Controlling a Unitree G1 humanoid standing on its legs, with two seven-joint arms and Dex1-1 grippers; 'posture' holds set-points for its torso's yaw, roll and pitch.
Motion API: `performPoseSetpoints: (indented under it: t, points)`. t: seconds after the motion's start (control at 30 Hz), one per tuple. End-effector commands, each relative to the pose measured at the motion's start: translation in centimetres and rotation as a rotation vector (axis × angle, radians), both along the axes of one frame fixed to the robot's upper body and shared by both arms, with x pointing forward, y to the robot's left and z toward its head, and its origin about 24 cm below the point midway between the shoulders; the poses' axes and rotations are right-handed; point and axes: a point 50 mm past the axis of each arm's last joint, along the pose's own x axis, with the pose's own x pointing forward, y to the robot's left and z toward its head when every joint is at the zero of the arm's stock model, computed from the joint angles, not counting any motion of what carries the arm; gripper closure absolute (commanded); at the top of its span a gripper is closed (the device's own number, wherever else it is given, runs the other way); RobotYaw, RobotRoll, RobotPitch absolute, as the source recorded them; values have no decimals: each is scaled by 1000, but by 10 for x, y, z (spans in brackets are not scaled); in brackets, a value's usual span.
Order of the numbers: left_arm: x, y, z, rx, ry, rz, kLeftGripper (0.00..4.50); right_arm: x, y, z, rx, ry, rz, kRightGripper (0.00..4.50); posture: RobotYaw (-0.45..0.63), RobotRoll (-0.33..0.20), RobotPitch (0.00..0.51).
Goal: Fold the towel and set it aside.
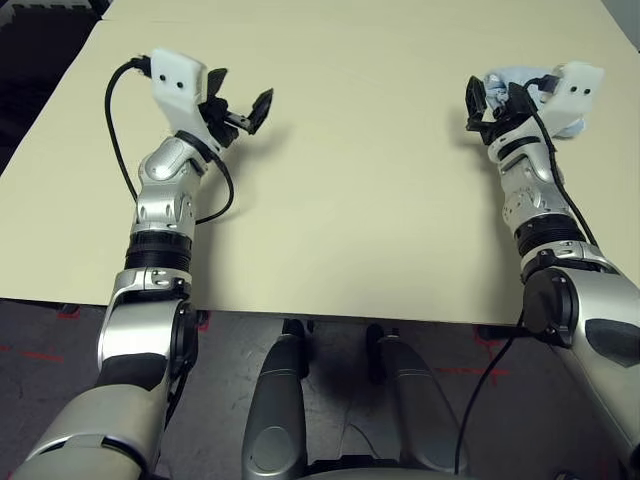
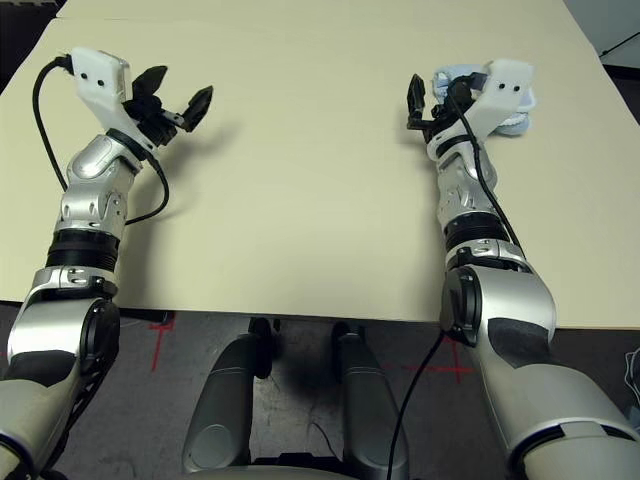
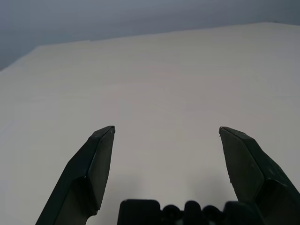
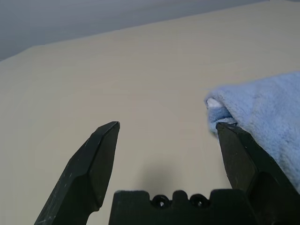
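Folded light-blue towel (image 4: 265,112) sits bunched at the tabletop's (image 1: 360,200) far right edge, apparently already set aside, so left gripper (image 1: 238,108) and right gripper (image 2: 432,103) hover with jaws wide, holding nothing.

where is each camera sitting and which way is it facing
Left eye view: on the head, looking forward and down at the table; both silver forearms show, left gripper open, right gripper open beside the towel.
Right eye view: same head, same scene, same arms.
Left wrist view: on the left wrist, looking along its two black fingers across bare tabletop.
Right wrist view: on the right wrist, looking along its fingers; the towel lies past one fingertip.
Shared: the right wrist and both eye views show the towel.
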Motion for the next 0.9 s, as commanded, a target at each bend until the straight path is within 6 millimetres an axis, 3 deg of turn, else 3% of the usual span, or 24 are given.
performPoseSetpoints:
  t: [0.03, 0.3, 0.47, 0.9]
  points:
    - [2, 14, -9, -77, -1, 146, 0, -1, -9, -2, -2, 26, -5, 26, 56, 0, 271]
    - [1, 24, -20, -57, 25, 173, 0, -4, -23, -12, -58, 90, -29, 26, 28, 0, 273]
    - [0, 25, -23, -56, 32, 182, 0, -3, -17, -16, -33, 102, -26, 26, 30, 0, 277]
    - [-1, 24, -28, -40, 36, 85, 0, -9, -26, -8, -101, -4, -83, 26, -14, 0, 283]
